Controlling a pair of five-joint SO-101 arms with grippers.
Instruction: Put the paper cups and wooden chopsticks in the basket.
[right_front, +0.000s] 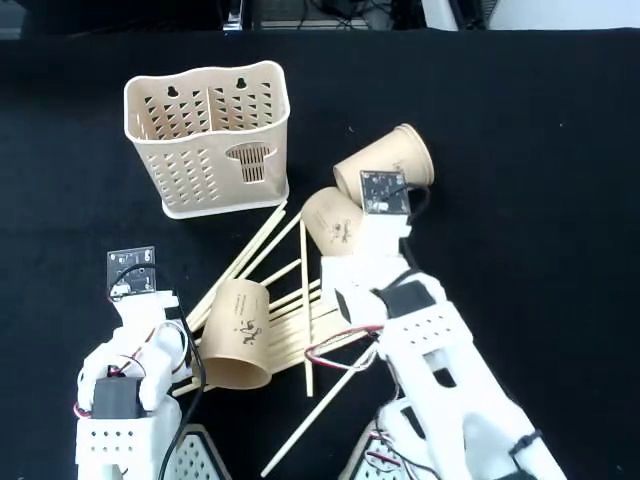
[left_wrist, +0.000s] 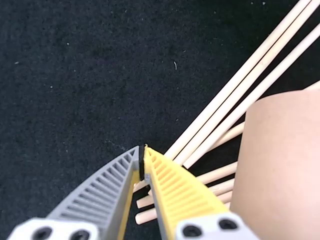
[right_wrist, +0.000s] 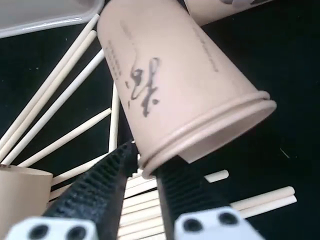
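A cream slotted basket (right_front: 207, 135) stands upright at the back left. Three paper cups lie on their sides: one far right (right_front: 395, 160), one in the middle (right_front: 332, 222), one nearer the front (right_front: 237, 335). Wooden chopsticks (right_front: 285, 300) are scattered between them. My right gripper (right_wrist: 144, 160) is shut on the rim of the middle cup (right_wrist: 175, 85), which tilts away from it. My left gripper (left_wrist: 141, 152) is shut with nothing in it. It hangs over the black cloth beside the chopstick ends (left_wrist: 220, 110) and the near cup (left_wrist: 280, 160).
The basket's base (right_wrist: 40, 12) lies to the left of the held cup, and the far cup (right_wrist: 220, 7) sits beside it. The left arm (right_front: 125, 350) is at the front left, the right arm (right_front: 420, 320) at the front right. Black cloth covers the table.
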